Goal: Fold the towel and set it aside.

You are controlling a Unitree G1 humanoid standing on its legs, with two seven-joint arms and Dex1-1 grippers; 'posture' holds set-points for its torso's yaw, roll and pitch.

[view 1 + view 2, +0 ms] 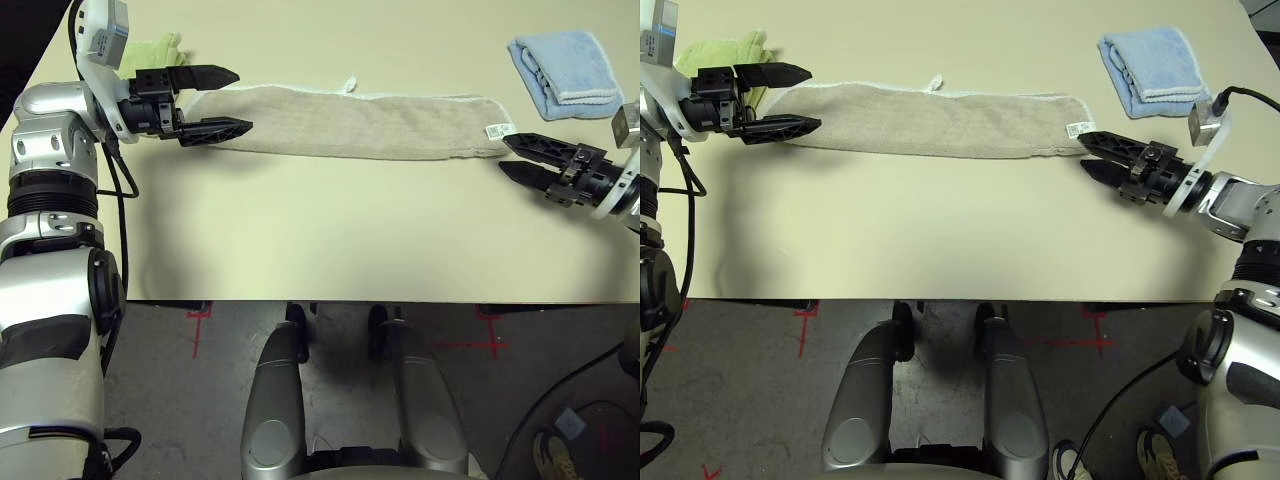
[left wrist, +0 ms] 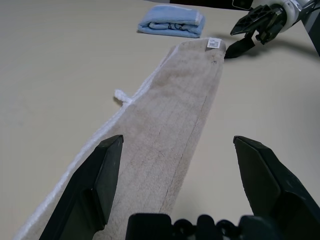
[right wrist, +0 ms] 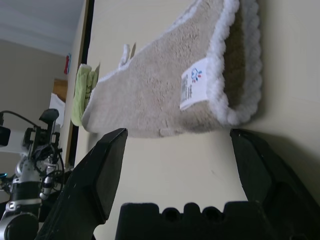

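**Robot poised at both ends of a half-folded towel**

A beige towel [image 1: 365, 125] lies stretched across the far side of the table [image 1: 330, 235], already doubled lengthwise into a long narrow strip, its white-stitched edge and small hanging loop facing away from the robot and its white tag [image 1: 497, 130] at the robot's right end. The left gripper [image 1: 232, 100] hovers at the strip's left end with its two black fingers spread wide, one on either side of the cloth edge and gripping nothing. The right gripper [image 1: 508, 154] sits just beside the tagged end, fingers likewise apart and empty.

Judging from the layout, the first fold looks complete; what remains is to bring the ends together, perhaps more than once, and then move the bundle off to one side. A folded lime-green towel [image 1: 152, 50] rests near the far left corner and a folded light-blue towel [image 1: 565, 70] near the far right. No containers are on the table.
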